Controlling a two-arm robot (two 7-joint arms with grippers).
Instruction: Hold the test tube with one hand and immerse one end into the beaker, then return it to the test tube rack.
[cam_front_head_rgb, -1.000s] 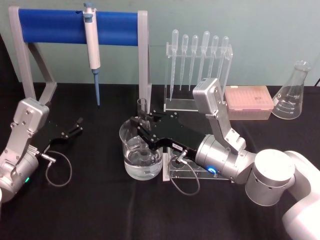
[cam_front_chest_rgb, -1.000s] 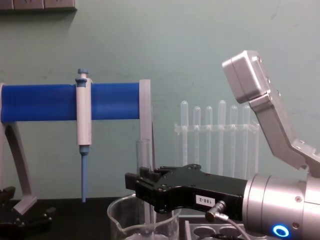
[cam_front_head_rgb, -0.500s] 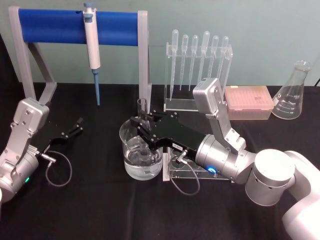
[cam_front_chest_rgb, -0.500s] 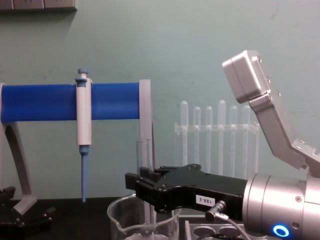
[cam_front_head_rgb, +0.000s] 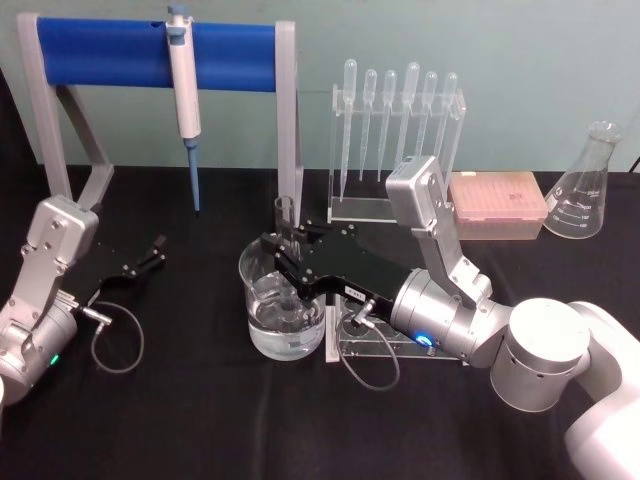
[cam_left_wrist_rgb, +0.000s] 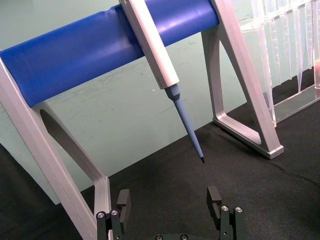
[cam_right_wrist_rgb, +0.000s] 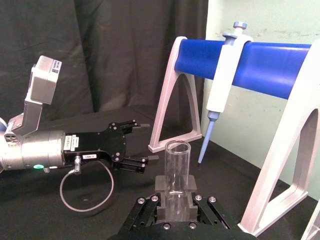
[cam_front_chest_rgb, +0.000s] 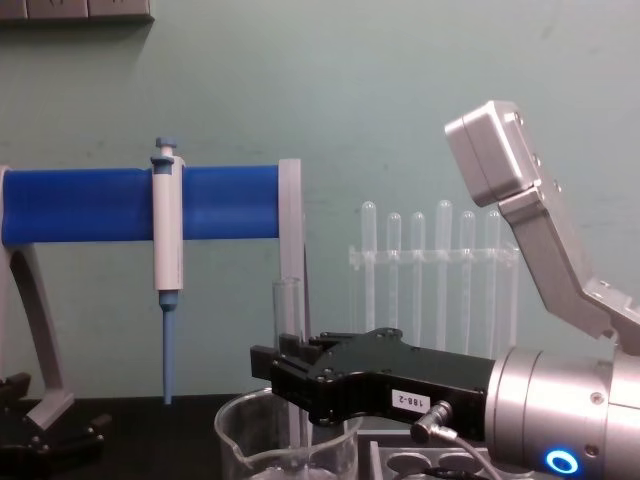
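Observation:
The test tube (cam_front_head_rgb: 285, 214) stands upright, with my right gripper (cam_front_head_rgb: 286, 262) shut on its middle. Its lower part reaches down inside the beaker (cam_front_head_rgb: 262, 330), which is wide, clear and holds clear liquid. In the chest view the test tube (cam_front_chest_rgb: 286, 308) rises above the right gripper (cam_front_chest_rgb: 290, 381), and the beaker (cam_front_chest_rgb: 240, 441) rim lies just below. The right wrist view shows the test tube (cam_right_wrist_rgb: 177, 164) clamped between the fingers (cam_right_wrist_rgb: 163, 206) of the right gripper (cam_right_wrist_rgb: 176, 202). My left gripper (cam_front_head_rgb: 152, 253) rests open on the table at the far left. The left gripper (cam_left_wrist_rgb: 169, 200) holds nothing.
A blue-bar stand (cam_front_head_rgb: 230, 50) holding a blue-and-white micropipette (cam_front_head_rgb: 184, 95) stands behind the beaker. At the back are a rack of plastic pipettes (cam_front_head_rgb: 398, 120), a pink tip box (cam_front_head_rgb: 497, 205) and a conical flask (cam_front_head_rgb: 586, 185). A clear rack with holes (cam_front_head_rgb: 385, 345) sits under my right wrist.

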